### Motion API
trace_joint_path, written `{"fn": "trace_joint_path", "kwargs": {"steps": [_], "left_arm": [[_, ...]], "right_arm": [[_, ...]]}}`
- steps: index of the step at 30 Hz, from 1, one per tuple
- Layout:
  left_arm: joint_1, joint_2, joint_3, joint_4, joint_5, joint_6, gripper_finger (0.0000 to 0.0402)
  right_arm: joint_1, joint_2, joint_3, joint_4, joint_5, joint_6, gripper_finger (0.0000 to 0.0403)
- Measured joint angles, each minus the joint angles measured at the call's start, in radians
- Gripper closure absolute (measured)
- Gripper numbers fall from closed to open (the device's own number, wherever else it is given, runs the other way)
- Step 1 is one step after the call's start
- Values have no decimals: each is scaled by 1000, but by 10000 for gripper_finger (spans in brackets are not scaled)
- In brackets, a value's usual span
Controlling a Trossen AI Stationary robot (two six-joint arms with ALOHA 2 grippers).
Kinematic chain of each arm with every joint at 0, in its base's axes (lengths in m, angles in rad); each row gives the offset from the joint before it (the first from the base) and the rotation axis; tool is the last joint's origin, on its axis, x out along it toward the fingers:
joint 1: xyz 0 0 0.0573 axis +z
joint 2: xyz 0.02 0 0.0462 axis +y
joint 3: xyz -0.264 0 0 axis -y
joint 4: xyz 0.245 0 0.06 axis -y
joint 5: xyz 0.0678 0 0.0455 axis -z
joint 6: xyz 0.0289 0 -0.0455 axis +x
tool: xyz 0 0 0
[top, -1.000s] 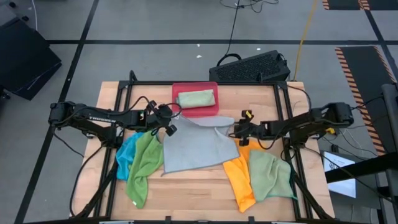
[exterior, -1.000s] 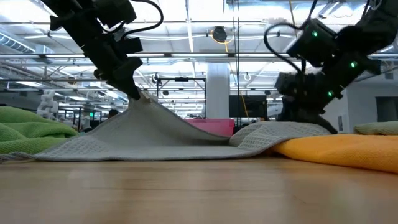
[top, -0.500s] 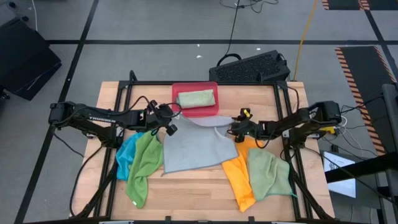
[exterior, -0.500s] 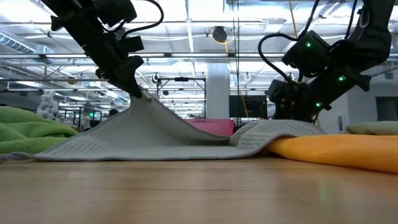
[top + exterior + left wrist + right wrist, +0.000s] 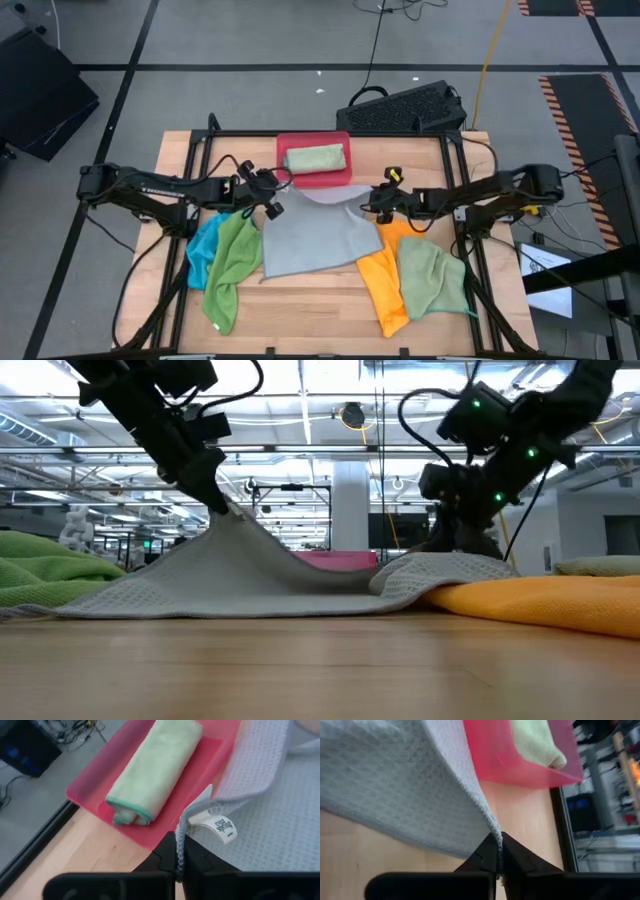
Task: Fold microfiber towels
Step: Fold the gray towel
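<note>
Pinching one far corner of the grey towel (image 5: 318, 232), the left gripper (image 5: 266, 192) keeps it raised off the table (image 5: 310, 310); a blue towel (image 5: 204, 250) and a green towel (image 5: 232, 268) lie just below it. Beyond both grippers sits the pink tray (image 5: 314, 160) holding a rolled towel (image 5: 314, 157). The right gripper (image 5: 372, 202), open a moment ago, has now closed on the opposite far corner, so both corners look ready for the fold. An orange towel (image 5: 383, 285) lies beneath it.

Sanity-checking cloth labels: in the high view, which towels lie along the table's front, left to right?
Blue towel → bright green towel → grey towel → orange towel → pale green towel.
</note>
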Motion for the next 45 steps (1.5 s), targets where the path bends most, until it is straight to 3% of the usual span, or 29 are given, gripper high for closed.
{"fn": "trace_joint_path", "kwargs": {"steps": [7, 14, 21, 29, 39, 45], "left_arm": [[-25, -108, 0, -27, -8, 13, 388], [-77, -269, 0, -50, -37, 56, 392], [-88, -393, 0, -127, -99, 44, 397], [-86, -367, 0, -257, -87, -51, 395], [-152, -348, -1, -266, 76, -113, 396], [-233, -314, -1, -269, 145, -171, 388]], "right_arm": [[23, -116, 150, -254, -16, 132, 399], [71, -231, 211, -269, -17, 194, 400], [47, -283, 213, -246, 24, 188, 399], [42, -250, 211, -251, 32, 209, 399], [98, -248, 211, -324, -193, 400, 399], [125, -237, 211, -349, -204, 453, 399]]}}
